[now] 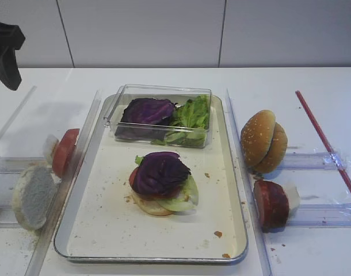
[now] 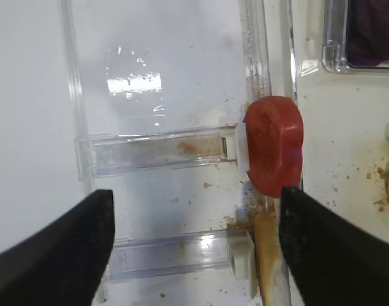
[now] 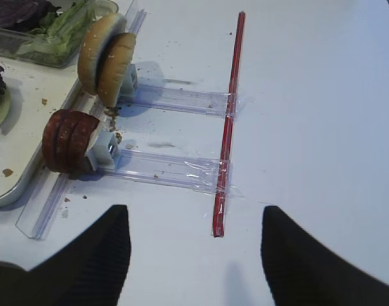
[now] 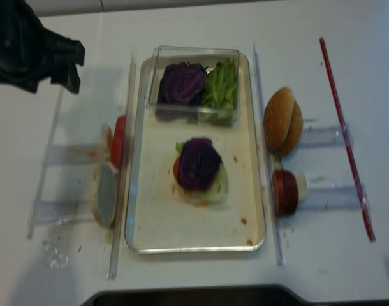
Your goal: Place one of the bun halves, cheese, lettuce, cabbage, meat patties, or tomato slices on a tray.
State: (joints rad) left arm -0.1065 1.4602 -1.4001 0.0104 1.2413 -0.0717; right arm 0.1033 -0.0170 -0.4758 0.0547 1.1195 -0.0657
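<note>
The silver tray (image 1: 106, 221) holds a stack topped by a dark purple cabbage (image 1: 160, 172) leaf, with lettuce (image 1: 186, 194), a red slice and a bun half (image 1: 151, 207) under it. On the left rack stand a tomato slice (image 1: 64, 150) and a pale bun half (image 1: 33, 196). My left gripper (image 2: 191, 255) hangs open and empty above that rack, the tomato slice (image 2: 273, 153) just ahead of its right finger. On the right rack stand sesame bun halves (image 1: 263, 141) and meat patties (image 1: 271, 204). My right gripper (image 3: 191, 255) is open over bare table, below the patties (image 3: 68, 141).
A clear plastic box (image 1: 159, 115) with cabbage and lettuce sits at the tray's far end. Clear plastic rails (image 1: 239, 149) flank the tray on both sides. A red strip (image 1: 325, 144) is taped along the right racks' outer ends. The left arm (image 1: 6, 54) hangs at the far left.
</note>
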